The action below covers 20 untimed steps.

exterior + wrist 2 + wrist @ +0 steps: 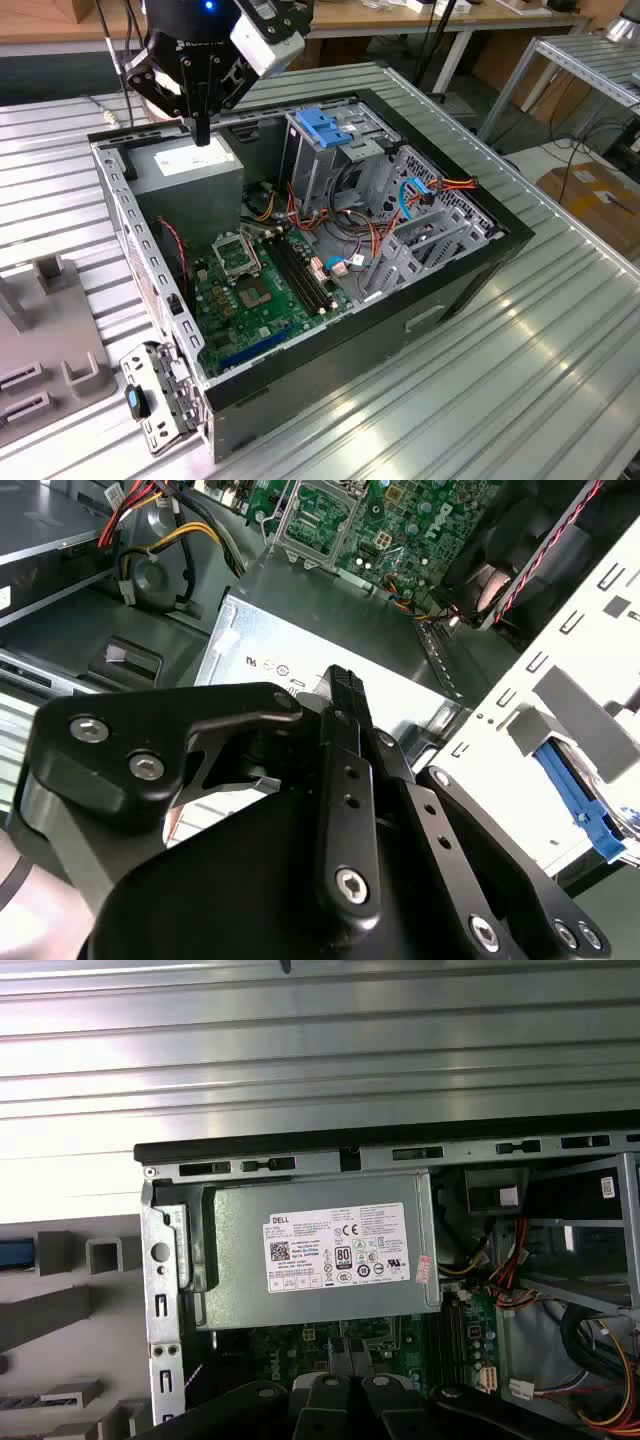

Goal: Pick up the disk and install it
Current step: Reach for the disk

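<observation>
Claw [203,138] pressed together, empty, hanging over power supply [190,172] in corner of case [460,272]; case laid open-side-up on desk [560,380], presumably for access from above.

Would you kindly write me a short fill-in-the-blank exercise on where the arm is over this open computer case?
1. The gripper hangs above the grey ____ that carries a white sticker.
2. The gripper holds ____.
3. The motherboard inside the computer case is ____ in colour.
4. The plastic part atop the drive cage is ____ in colour.
Missing words: power supply; nothing; green; blue.
</observation>
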Tool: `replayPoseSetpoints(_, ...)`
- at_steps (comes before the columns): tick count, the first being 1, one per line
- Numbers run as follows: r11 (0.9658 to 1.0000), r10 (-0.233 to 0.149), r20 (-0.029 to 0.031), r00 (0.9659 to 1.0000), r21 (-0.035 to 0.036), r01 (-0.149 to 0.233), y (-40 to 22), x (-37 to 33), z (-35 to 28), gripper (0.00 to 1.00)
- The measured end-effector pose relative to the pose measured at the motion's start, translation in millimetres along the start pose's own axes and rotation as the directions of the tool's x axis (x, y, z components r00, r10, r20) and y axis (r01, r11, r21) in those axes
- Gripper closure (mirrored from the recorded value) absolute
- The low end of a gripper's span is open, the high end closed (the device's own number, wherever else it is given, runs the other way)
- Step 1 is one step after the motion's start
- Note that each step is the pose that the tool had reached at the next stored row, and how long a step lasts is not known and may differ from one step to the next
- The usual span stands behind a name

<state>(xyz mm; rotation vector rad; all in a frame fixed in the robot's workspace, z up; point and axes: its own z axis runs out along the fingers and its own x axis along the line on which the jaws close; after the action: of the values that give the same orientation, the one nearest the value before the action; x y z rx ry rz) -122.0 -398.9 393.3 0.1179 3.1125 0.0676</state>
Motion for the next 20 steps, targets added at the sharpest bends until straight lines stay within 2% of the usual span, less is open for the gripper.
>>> replayPoseSetpoints(20,1.0000,0.000,0.0000,1.0000,0.0000,0.000,-0.4,4.8,-0.1,0.89)
